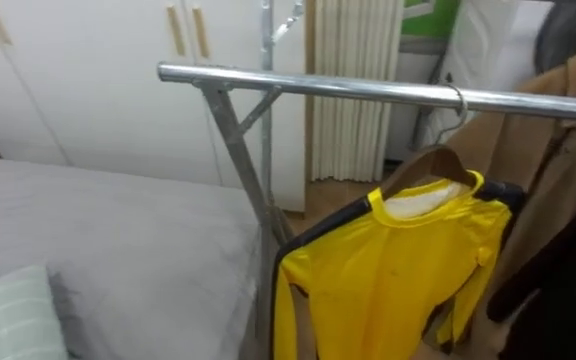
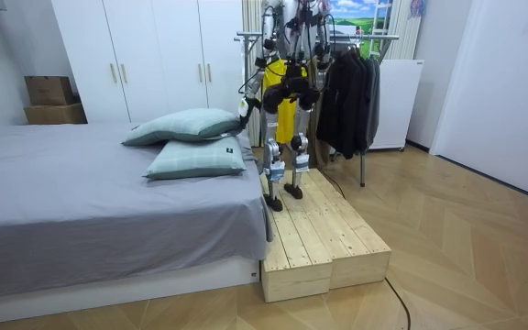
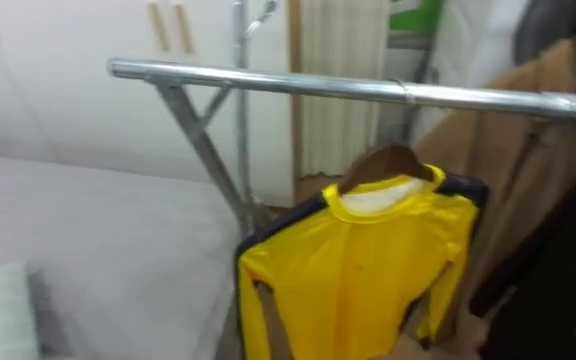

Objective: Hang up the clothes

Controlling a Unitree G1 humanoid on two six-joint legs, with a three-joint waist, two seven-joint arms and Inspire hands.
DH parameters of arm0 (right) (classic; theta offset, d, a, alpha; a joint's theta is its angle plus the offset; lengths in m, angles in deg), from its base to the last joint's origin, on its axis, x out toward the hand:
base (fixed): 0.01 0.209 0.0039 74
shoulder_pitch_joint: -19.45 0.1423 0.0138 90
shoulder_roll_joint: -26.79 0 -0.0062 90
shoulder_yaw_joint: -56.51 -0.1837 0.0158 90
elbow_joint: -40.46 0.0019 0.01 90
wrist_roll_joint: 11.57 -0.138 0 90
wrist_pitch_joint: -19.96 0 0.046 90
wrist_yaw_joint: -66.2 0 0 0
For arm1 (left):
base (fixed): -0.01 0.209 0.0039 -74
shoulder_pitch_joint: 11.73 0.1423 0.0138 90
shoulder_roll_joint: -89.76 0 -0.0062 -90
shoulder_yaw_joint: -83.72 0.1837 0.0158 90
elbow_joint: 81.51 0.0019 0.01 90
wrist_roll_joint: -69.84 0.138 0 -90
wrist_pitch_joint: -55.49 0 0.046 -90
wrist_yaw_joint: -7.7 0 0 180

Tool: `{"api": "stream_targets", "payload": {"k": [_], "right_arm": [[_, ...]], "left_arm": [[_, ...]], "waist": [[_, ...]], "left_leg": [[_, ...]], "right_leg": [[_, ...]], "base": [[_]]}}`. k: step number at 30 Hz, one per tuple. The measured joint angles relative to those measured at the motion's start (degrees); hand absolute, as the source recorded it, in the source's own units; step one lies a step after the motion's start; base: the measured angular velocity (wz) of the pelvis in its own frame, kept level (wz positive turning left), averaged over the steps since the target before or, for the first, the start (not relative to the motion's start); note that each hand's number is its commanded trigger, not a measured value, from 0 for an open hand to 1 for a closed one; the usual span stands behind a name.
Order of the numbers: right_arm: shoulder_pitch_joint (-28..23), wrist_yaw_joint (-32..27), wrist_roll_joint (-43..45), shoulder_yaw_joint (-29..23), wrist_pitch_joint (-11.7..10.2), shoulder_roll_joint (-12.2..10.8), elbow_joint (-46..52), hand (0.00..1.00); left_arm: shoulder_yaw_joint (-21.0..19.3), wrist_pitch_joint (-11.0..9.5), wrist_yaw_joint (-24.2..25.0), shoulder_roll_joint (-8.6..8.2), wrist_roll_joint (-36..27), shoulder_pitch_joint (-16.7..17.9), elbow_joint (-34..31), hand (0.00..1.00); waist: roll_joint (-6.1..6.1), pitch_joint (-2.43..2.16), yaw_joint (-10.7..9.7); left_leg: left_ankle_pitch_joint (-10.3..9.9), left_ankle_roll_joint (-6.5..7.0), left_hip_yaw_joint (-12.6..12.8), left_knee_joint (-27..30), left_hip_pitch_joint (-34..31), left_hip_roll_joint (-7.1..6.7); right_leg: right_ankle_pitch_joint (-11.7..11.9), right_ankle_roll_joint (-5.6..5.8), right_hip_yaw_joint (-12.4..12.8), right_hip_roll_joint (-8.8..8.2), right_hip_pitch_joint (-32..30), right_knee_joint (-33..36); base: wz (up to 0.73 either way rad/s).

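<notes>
Past the bed (image 1: 118, 240), the metal rail (image 1: 368, 88) carries the yellow shirt (image 1: 388, 270) on a wooden hanger (image 1: 433, 160). The hook sits over the bar, just beside a tan coat (image 1: 528, 150) and dark clothes (image 1: 568, 290). This garment looks hung, and I judge little is left. The left hand (image 2: 244, 108) and right hand (image 2: 308, 93) are near the robot's body. I cannot tell whether either is spread or closed.

Metal rail (image 1: 368, 88) with yellow shirt (image 1: 388, 270) on wooden hanger (image 1: 433, 165)
</notes>
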Motion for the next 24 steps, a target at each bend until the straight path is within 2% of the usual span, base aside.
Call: {"api": "stream_targets", "payload": {"k": [1, 2, 3, 4, 5, 6, 7, 10, 11, 12, 13, 15, 17, 18, 19, 20, 21, 22, 23, 24], "right_arm": [[0.43, 0.2, 0.12, -1.26, 0.0, 0.03, 0.0, 0.0], [0.9, 0.2, 0.2, -2.1, 0.03, 0.2, 0.0, 0.0], [1.01, 0.13, 0.19, -2.17, 0.02, 0.4, 0.05, 0.0], [1.09, -0.13, 0.15, -2.29, 0.03, 1.05, 0.1, 0.0], [1.1, -0.95, 0.15, -2.51, 0.13, 1.49, 0.09, 0.0], [1.12, -1.37, 0.14, -2.83, 0.13, 1.56, 0.1, 0.0], [1.13, -2.18, 0.0, -3.3, 0.13, 1.57, 0.11, 0.0], [1.32, -3.5, -0.33, -3.82, 0.22, 1.41, 0.22, 0.0], [1.22, -3.87, -0.42, -4.27, 0.23, 1.43, 0.21, 0.0], [1.31, -4.09, -0.42, -4.44, 0.22, 1.5, 0.21, 0.0], [1.55, -4.38, -0.38, -4.5, 0.2, 1.62, 0.14, 0.0], [2.2, -4.71, -0.41, -4.63, 0.02, 1.64, -0.77, 0.0], [2.28, -5.36, -0.29, -4.71, 0.1, 1.61, -1.32, 0.0], [2.08, -5.98, -0.32, -4.56, 0.12, 1.62, -1.39, 0.0], [1.78, -6.51, -0.36, -4.53, 0.15, 1.72, -1.49, 0.0], [1.53, -7.11, -0.39, -4.45, 0.34, 1.76, -1.51, 0.0], [1.53, -7.34, -0.36, -4.4, 0.49, 1.74, -1.47, 0.0], [1.47, -7.41, -0.14, -4.37, 0.63, 1.61, -1.47, 0.0], [1.23, -7.42, 0.23, -4.46, 0.63, 1.6, -1.49, 0.0], [0.86, -7.43, 0.36, -4.58, 0.64, 1.61, -1.51, 0.0]], "left_arm": [[-0.28, 0.03, 0.65, 0.0, -0.06, 0.04, -0.59, 0.0], [-0.45, 0.08, 1.2, 0.02, -0.07, 0.14, -0.81, 0.0], [-0.56, 0.21, 1.6, -0.07, -0.07, 0.19, -0.8, 0.0], [-0.84, 0.56, 2.08, -0.13, -0.02, -0.41, -0.93, 0.0], [-0.84, 0.77, 2.64, -0.12, 0.07, -0.47, -0.97, 0.0], [-0.86, 0.87, 2.83, -0.13, 0.24, -0.47, -0.94, 0.0], [-0.83, 1.04, 2.86, -0.14, 0.85, -0.59, -0.81, 0.0], [-1.26, 1.35, 2.64, -0.19, 1.98, -0.54, -0.97, 0.0], [-1.24, 1.37, 2.62, -0.21, 2.23, -0.63, -1.17, 0.0], [-1.26, 1.37, 2.61, -0.29, 2.38, -0.71, -1.17, 0.0], [-1.26, 1.37, 2.6, -0.35, 3.05, -0.67, -1.16, 0.0], [-1.26, 1.37, 2.61, -0.36, 3.38, -0.69, -1.15, 0.0], [-1.1, 1.3, 2.62, -0.41, 3.43, -1.02, -1.08, 0.0], [-0.97, 1.29, 2.65, -0.41, 3.31, -1.47, -0.63, 0.0], [-0.44, 1.3, 2.67, -0.42, 3.28, -1.68, -0.52, 0.0], [-0.19, 1.3, 2.73, -0.46, 3.38, -1.62, -0.4, 0.0], [-0.23, 1.3, 2.72, -0.46, 3.44, -1.61, -0.3, 0.0], [-0.39, 1.28, 2.65, -0.33, 3.7, -1.63, -0.02, 0.0], [-0.4, 1.23, 2.66, -0.24, 3.72, -1.54, 0.37, 0.0], [-0.39, 1.24, 2.65, -0.23, 3.75, -1.48, 0.58, 0.0]], "waist": [[-0.13, 0.05, 0.1], [-0.3, 0.22, 0.28], [-0.48, 0.33, 0.29], [-0.05, 0.62, 0.03], [0.38, 0.47, 0.1], [0.52, 0.41, 0.05], [0.66, 0.39, -0.26], [0.8, 0.34, -1.46], [0.75, 0.19, -1.57], [0.64, 0.22, -1.53], [0.49, 0.27, -1.3], [0.59, 0.11, -1.33], [0.8, -0.03, -1.3], [0.87, -0.16, -1.44], [1.0, -0.28, -1.48], [1.34, -0.64, -1.37], [1.46, -0.71, -1.45], [1.5, -0.77, -1.75], [1.41, -0.71, -3.13], [1.25, -0.71, -4.05]], "left_leg": [[0.61, 0.19, 3.04, 0.7, -0.95, 0.34], [0.65, 0.25, 6.55, 2.85, -1.88, 1.0], [0.35, 0.66, 8.41, 4.54, -2.59, 1.39], [-0.61, 1.48, 12.1, 7.89, -2.97, 2.23], [-1.53, 2.25, 14.37, 9.86, -2.91, 2.55], [-1.78, 2.56, 15.09, 10.07, -2.76, 2.66], [-1.94, 2.63, 15.78, 9.82, -2.22, 2.59], [-2.39, 2.25, 16.45, 7.59, -1.57, 2.38], [-2.34, 2.19, 16.54, 6.91, -1.55, 2.26], [-2.33, 2.19, 16.52, 6.57, -1.52, 2.14], [-1.88, 2.36, 16.41, 5.67, -1.27, 1.74], [-1.39, 2.58, 16.42, 5.24, -1.37, 1.5], [-1.34, 2.58, 16.34, 5.45, -1.66, 1.54], [-1.39, 2.69, 15.45, 5.59, -1.84, 1.2], [-1.37, 3.35, 14.0, 5.21, -2.14, 0.59], [-1.65, 3.76, 12.3, 4.91, -2.27, 0.44], [-1.63, 3.89, 10.77, 4.68, -2.4, 0.03], [-1.1, 4.31, 8.51, 3.91, -2.42, -0.79], [-0.34, 4.91, 5.56, 3.29, -2.56, -1.88], [0.02, 5.26, 3.68, 3.05, -2.63, -2.72]], "right_leg": [[-0.94, 0.32, -2.91, -1.17, 0.1, 0.32], [-1.74, 0.15, -5.71, -2.27, 0.11, 1.11], [-2.21, 0.01, -7.18, -2.78, 0.13, 1.47], [-3.1, 0.12, -10.36, -3.67, 0.88, 2.02], [-4.11, 0.38, -12.89, -4.59, 1.02, 2.93], [-4.52, 0.68, -14.27, -4.99, 1.11, 3.08], [-4.87, 1.09, -16.94, -5.52, 1.5, 2.97], [-5.34, 1.18, -23.11, -6.42, 2.65, 2.69], [-5.67, 1.54, -24.37, -6.76, 3.02, 2.77], [-5.8, 1.75, -25.0, -6.97, 3.17, 2.82], [-5.85, 1.84, -26.66, -7.63, 3.61, 2.85], [-6.06, 2.23, -28.97, -8.55, 4.05, 2.94], [-6.42, 2.96, -31.16, -9.43, 4.56, 3.49], [-6.99, 3.96, -32.74, -10.42, 4.97, 4.43], [-7.45, 5.19, -34.04, -11.28, 5.89, 5.41], [-7.53, 6.89, -34.54, -11.9, 6.24, 6.47], [-7.51, 7.66, -34.39, -12.02, 6.35, 6.88], [-7.34, 7.97, -33.21, -12.06, 6.99, 7.09], [-7.06, 8.26, -27.8, -11.87, 7.78, 6.98], [-7.05, 8.29, -23.76, -11.51, 8.43, 6.54]], "base": [[1.35], [1.3], [1.37], [1.41], [1.41], [1.3], [1.26], [1.16], [1.0], [0.75], [0.52], [0.49], [0.57], [0.74], [0.85], [0.69], [0.71], [1.04], [1.28], [1.69]]}}
